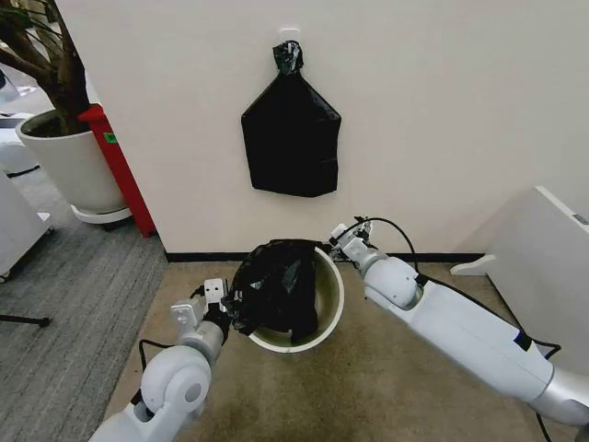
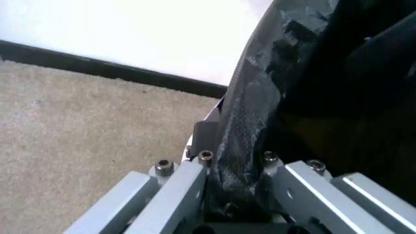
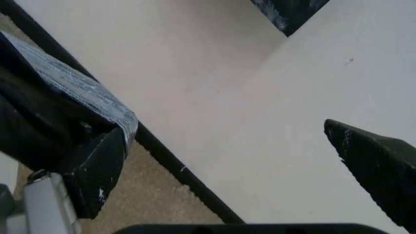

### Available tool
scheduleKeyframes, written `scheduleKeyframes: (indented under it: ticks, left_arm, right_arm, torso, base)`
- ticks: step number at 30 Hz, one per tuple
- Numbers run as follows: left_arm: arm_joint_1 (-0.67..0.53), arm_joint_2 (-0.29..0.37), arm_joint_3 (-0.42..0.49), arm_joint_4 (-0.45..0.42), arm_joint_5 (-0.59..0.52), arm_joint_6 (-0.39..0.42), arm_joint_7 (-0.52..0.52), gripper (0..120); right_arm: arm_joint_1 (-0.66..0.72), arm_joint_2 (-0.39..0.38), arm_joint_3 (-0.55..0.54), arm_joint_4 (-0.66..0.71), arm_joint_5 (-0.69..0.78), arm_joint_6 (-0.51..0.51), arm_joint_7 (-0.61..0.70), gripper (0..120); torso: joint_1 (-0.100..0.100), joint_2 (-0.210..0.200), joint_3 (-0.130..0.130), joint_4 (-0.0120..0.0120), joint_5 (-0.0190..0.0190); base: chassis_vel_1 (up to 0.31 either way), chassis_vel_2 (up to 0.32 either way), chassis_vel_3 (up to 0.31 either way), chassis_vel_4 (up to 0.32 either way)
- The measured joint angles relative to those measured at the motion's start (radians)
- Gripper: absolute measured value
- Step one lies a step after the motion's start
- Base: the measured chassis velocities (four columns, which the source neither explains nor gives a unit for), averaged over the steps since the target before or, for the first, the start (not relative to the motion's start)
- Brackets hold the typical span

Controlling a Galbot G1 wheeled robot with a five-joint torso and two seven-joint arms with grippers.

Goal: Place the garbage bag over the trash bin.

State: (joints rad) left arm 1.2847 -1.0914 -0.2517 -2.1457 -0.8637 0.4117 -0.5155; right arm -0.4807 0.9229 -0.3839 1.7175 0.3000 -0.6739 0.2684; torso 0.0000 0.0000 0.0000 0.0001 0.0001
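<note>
Here the left gripper (image 1: pixel 224 299) is clamped on the left edge of the thin, crinkled black plastic garbage bag (image 1: pixel 274 284), which sags half into the small round cream-white plastic trash bin (image 1: pixel 331 299) on the tan carpet by the wall. Across at the far rim, the right gripper (image 1: pixel 339 241) stands with its fingers (image 3: pixel 97 170) spread, one touching the film. With only one side held, I'd say the bag could slump into the bin, or a hard pull could tip it.

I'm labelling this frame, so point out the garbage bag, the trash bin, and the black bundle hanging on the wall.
garbage bag (image 1: pixel 274 284): head view, crinkled middle.
trash bin (image 1: pixel 333 293): head view, bare inner wall, right side.
black bundle (image 1: pixel 291 138): head view, flat body below the knot.
</note>
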Motion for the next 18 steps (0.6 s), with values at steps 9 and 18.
scheduleKeyframes:
  ticks: [9, 18]
  left_arm:
    - [-0.015, -0.034, -0.063, 0.025, -0.033, -0.003, -0.004, 2]
    - [-0.023, -0.052, -0.082, 0.040, -0.043, -0.004, -0.008, 2]
  right_arm:
    - [-0.033, -0.016, 0.015, 0.011, -0.005, 0.006, 0.000, 100]
    - [-0.049, -0.017, 0.027, 0.009, -0.010, 0.023, 0.000, 100]
  torso:
    - [0.000, 0.000, 0.000, 0.0000, -0.0001]
    - [0.000, 0.000, 0.000, -0.0002, -0.0001]
  base:
    - [0.000, 0.000, 0.000, 0.000]
    - [0.000, 0.000, 0.000, 0.000]
